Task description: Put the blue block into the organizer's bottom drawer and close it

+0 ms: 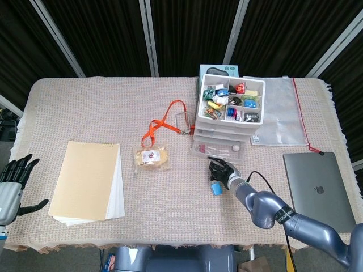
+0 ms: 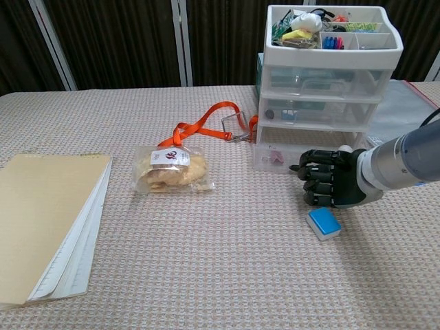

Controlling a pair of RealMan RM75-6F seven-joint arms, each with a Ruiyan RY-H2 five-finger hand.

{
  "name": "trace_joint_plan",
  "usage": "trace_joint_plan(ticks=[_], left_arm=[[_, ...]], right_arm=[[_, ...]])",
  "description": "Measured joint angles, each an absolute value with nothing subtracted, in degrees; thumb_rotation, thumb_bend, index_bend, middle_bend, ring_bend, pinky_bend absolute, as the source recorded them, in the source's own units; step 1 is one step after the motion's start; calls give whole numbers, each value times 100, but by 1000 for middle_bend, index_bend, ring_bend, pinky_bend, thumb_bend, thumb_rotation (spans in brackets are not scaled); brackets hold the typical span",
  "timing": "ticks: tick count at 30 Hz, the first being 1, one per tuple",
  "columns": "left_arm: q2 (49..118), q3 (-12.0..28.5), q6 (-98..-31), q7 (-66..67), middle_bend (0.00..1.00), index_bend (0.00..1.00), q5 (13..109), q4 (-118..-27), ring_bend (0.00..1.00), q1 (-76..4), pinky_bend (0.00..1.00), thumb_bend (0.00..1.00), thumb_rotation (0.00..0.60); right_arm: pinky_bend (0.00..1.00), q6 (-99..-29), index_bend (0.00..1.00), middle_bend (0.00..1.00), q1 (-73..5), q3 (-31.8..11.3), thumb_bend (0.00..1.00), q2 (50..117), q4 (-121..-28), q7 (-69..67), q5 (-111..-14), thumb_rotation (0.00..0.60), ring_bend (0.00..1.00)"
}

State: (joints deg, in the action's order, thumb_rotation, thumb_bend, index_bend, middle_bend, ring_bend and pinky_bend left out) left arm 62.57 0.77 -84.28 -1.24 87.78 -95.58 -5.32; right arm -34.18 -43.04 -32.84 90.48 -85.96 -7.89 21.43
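The blue block (image 2: pixel 323 223) lies on the table just below the right hand's (image 2: pixel 328 184) curled, empty fingers (image 2: pixel 310 180).

block (image 2: pixel 323 223) lies before the organizer (image 2: pixel 330 82) — snack bag (image 2: pixel 172 169) further left.

Blue block (image 2: pixel 323 223): small, flat, light-edged, lying on the counter just in front of the organizer (image 2: pixel 330 65), outside it. Organizer: white, clear-fronted, three drawers, cluttered top tray. Bottom drawer (image 1: pixel 218 151) stands pulled out, with small items inside.
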Motion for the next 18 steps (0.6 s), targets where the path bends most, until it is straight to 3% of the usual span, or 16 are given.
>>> trace_joint_plan(ticks=[18], left_arm=[[6261, 67, -8468, -133, 0, 75, 8817, -9555, 0, -519, 0, 135, 600]], right_arm=[[735, -3369, 411, 782, -3997, -3020, 537, 8715, -9393, -1289, 1563, 600, 829]])
